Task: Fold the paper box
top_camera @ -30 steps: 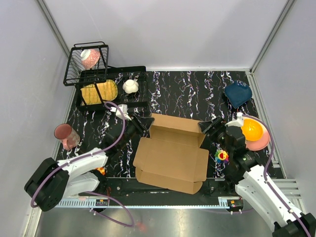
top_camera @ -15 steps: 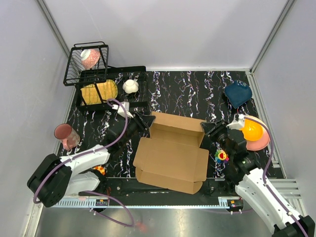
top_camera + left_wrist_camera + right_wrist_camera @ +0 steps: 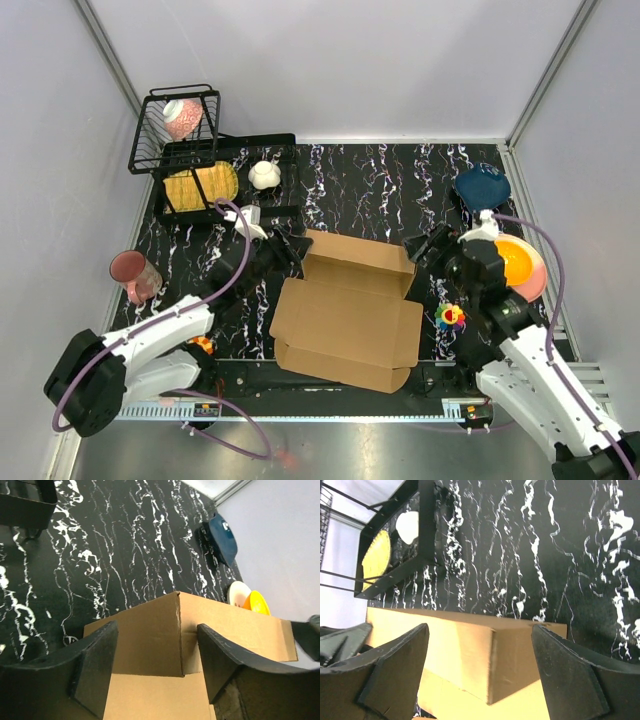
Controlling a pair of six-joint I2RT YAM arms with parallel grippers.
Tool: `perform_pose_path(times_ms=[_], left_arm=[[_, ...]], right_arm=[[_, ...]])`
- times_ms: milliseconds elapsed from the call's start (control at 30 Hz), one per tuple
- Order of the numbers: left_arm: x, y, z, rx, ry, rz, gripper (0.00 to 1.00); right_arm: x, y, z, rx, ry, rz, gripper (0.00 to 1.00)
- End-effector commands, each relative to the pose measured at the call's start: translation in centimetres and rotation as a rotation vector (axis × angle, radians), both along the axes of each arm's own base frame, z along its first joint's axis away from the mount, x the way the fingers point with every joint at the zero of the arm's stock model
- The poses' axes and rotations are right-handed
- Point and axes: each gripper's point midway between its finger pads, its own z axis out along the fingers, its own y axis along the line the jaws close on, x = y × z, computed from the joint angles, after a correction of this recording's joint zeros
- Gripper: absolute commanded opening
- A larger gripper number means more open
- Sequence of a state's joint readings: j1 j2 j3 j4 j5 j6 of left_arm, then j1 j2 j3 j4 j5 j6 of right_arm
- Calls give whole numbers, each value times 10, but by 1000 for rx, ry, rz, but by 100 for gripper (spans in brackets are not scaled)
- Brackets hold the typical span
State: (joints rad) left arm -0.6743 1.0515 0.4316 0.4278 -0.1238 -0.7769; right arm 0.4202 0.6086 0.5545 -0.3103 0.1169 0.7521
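The paper box [image 3: 348, 320] is a plain brown cardboard sheet, partly folded, in the middle of the black marbled table. Its rear wall [image 3: 358, 250] stands up with both end flaps bent inward. My left gripper [image 3: 290, 250] is open at the rear left corner, and that corner [image 3: 177, 630] sits between its spread fingers [image 3: 95, 667]. My right gripper [image 3: 425, 250] is open at the rear right corner, and that corner [image 3: 492, 665] sits between its fingers [image 3: 570, 675]. Neither gripper clamps the cardboard.
A black wire rack [image 3: 185, 130] and a black tray [image 3: 285, 150] with a yellow plate [image 3: 200, 185] and a white cup [image 3: 264, 175] stand at the back left. A pink cup [image 3: 132, 272] is left. A blue bowl [image 3: 482, 190], an orange bowl [image 3: 515, 262] and a colourful toy [image 3: 449, 317] are right.
My right arm has swung up and back, its wrist now nearer the blue bowl, with the gripper still at the rear right corner. My left gripper has shifted slightly along the rear left corner.
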Motion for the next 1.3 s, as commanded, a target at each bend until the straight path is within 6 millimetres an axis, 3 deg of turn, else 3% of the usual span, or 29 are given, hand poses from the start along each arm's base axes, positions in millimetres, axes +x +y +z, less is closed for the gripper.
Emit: perform_pose_path(times_ms=[0,33,100,133,200,233,300,333,400,433,467,533,567,633,700,767,867,967,1267], left_arm=[[-2,17,1,116,32,41,71],[1,20,12,117,9,60,73],[2,26,28,119,-22,72,75],[5,28,43,116,-49,84,77],[5,34,57,115,-73,97,77],[7,36,68,115,-91,108,78],[7,44,76,126,-97,140,78],[7,47,82,119,-101,155,78],[1,58,89,102,-113,192,78],[-1,62,87,97,-112,204,78],[-6,67,81,108,-96,212,78],[-16,83,76,90,-91,256,78],[-24,91,76,78,-95,270,78],[-32,103,63,81,-72,304,78],[-42,114,57,84,-74,320,78],[-51,123,54,90,-72,330,78],[-59,134,53,96,-80,351,78],[-62,139,52,97,-84,360,78],[-64,134,50,92,-74,331,78]], right_arm=[[5,-6,47,-120,-83,25,89],[6,-9,65,-133,-115,19,90],[9,-12,79,-200,-143,36,90],[8,-12,99,-216,-171,46,90],[15,-11,106,-287,-160,73,90],[15,-9,121,-297,-178,95,90],[24,-3,120,-373,-154,144,87],[26,-5,133,-407,-164,130,85],[25,19,132,-572,-168,198,85],[29,5,148,-694,-186,78,85],[17,46,142,-797,-219,176,86],[17,49,155,-1032,-264,115,88],[9,79,146,-1121,-292,185,89],[3,94,145,-1258,-331,196,91],[-8,120,129,-1366,-358,272,91],[-15,129,106,-1475,-353,308,91],[-29,138,79,-1582,-354,377,90],[-30,140,65,-1625,-343,406,90],[-30,149,17,-1765,-293,497,90]])
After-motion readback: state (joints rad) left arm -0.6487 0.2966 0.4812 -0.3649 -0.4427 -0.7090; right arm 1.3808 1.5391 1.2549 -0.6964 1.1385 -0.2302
